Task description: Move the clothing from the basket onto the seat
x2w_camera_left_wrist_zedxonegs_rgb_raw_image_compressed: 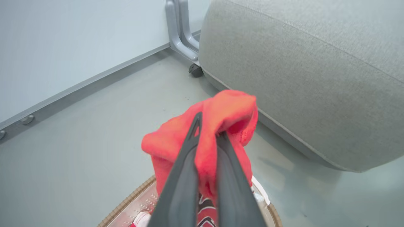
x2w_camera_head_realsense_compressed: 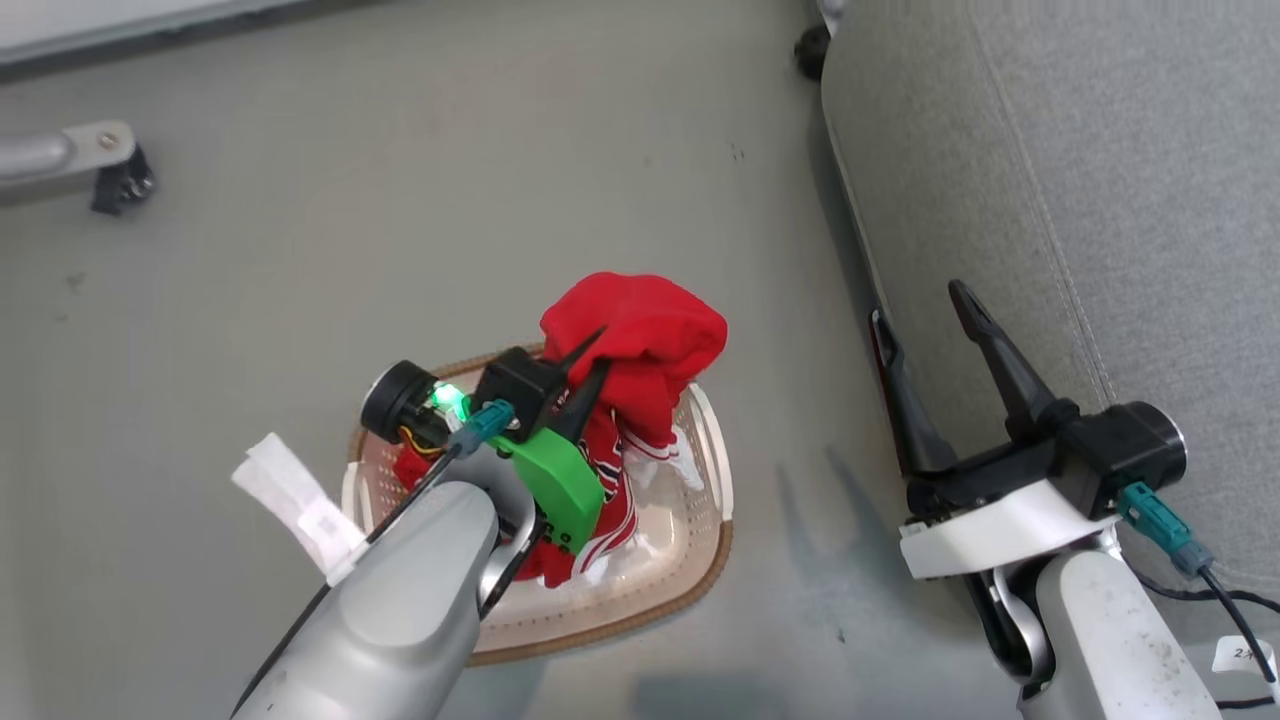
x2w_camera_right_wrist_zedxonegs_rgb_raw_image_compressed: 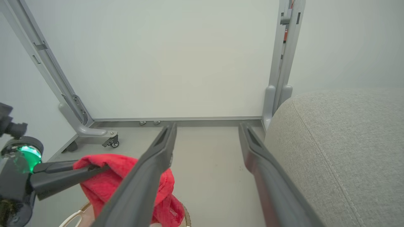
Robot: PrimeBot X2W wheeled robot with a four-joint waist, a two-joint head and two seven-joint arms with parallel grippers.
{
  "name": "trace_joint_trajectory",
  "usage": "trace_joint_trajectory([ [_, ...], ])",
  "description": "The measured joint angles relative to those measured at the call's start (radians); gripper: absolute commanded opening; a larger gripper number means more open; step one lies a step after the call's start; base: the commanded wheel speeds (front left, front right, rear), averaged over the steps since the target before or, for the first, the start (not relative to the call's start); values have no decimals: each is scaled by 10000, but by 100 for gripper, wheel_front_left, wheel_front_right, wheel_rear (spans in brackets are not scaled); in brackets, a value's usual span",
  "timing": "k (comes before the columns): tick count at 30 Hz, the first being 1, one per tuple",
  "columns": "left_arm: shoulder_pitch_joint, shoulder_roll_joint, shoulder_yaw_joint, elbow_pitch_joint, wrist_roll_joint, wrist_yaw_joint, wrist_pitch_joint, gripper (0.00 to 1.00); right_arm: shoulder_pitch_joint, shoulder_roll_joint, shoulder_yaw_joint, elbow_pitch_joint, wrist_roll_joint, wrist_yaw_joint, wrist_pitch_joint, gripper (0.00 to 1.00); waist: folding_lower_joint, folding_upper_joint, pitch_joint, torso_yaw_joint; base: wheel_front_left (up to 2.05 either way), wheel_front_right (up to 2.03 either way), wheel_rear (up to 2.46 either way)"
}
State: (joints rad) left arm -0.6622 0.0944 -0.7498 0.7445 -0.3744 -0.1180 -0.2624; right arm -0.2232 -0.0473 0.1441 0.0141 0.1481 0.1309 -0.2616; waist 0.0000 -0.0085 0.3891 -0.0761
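My left gripper (x2w_camera_head_realsense_compressed: 603, 348) is shut on a bunched red jersey (x2w_camera_head_realsense_compressed: 640, 350) and holds it lifted above the basket (x2w_camera_head_realsense_compressed: 715, 480); the cloth's lower part with white stripes still hangs into the basket. In the left wrist view the fingers (x2w_camera_left_wrist_zedxonegs_rgb_raw_image_compressed: 189, 148) pinch the red jersey (x2w_camera_left_wrist_zedxonegs_rgb_raw_image_compressed: 230, 110) over the basket's brown rim (x2w_camera_left_wrist_zedxonegs_rgb_raw_image_compressed: 126, 201). My right gripper (x2w_camera_head_realsense_compressed: 920, 305) stands open and empty beside the grey seat (x2w_camera_head_realsense_compressed: 1100, 200), its fingers (x2w_camera_right_wrist_zedxonegs_rgb_raw_image_compressed: 157, 164) wide apart. The seat (x2w_camera_left_wrist_zedxonegs_rgb_raw_image_compressed: 300, 78) lies to the right of the basket. The right wrist view shows the lifted jersey (x2w_camera_right_wrist_zedxonegs_rgb_raw_image_compressed: 104, 183) at lower left.
A metal frame leg with a caster (x2w_camera_head_realsense_compressed: 115, 175) stands at the far left, and another caster (x2w_camera_head_realsense_compressed: 812, 45) sits at the seat's far corner. A white wall panel with grey posts (x2w_camera_right_wrist_zedxonegs_rgb_raw_image_compressed: 281, 63) closes the back. Grey floor (x2w_camera_head_realsense_compressed: 450, 200) surrounds the basket.
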Motion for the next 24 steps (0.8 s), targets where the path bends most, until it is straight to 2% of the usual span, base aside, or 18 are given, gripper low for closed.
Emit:
trace_joint_trajectory([
  [12, 766, 209, 1292, -2376, 493, 211, 0, 0, 774, 0, 71, 380, 88, 0, 0, 100, 0, 0, -1722, 537, 0, 0, 0],
  [24, 473, 144, 1620, -4123, 589, 359, 40, 0, 1267, 0, 217, 468, 217, 0, 0, 100, 0, 0, -2796, 745, 0, 0, 0],
])
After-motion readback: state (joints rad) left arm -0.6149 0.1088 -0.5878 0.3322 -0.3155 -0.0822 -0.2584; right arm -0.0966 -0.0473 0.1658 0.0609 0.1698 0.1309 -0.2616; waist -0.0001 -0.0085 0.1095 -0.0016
